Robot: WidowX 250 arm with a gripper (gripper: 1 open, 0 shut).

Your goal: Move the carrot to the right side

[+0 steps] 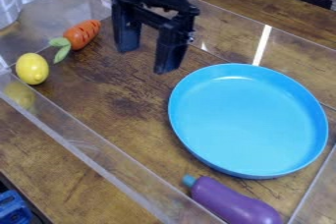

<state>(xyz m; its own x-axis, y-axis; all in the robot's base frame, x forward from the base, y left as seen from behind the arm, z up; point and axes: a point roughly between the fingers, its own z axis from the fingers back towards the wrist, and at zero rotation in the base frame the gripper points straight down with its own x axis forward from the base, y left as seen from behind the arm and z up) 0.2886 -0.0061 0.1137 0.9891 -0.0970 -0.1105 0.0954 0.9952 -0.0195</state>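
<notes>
The carrot [83,33] is small and orange with dark grooves and a green top pointing toward the lemon; it lies at the back left of the wooden table. My gripper [147,55] hangs just to the carrot's right, pointing down, its two black fingers [128,33] spread apart and open with nothing between them. It stands apart from the carrot and does not touch it.
A yellow lemon [31,68] lies left of the carrot. A large blue plate [249,118] fills the right side. A purple eggplant [233,204] lies at the front right. Clear plastic walls [79,144] border the work area.
</notes>
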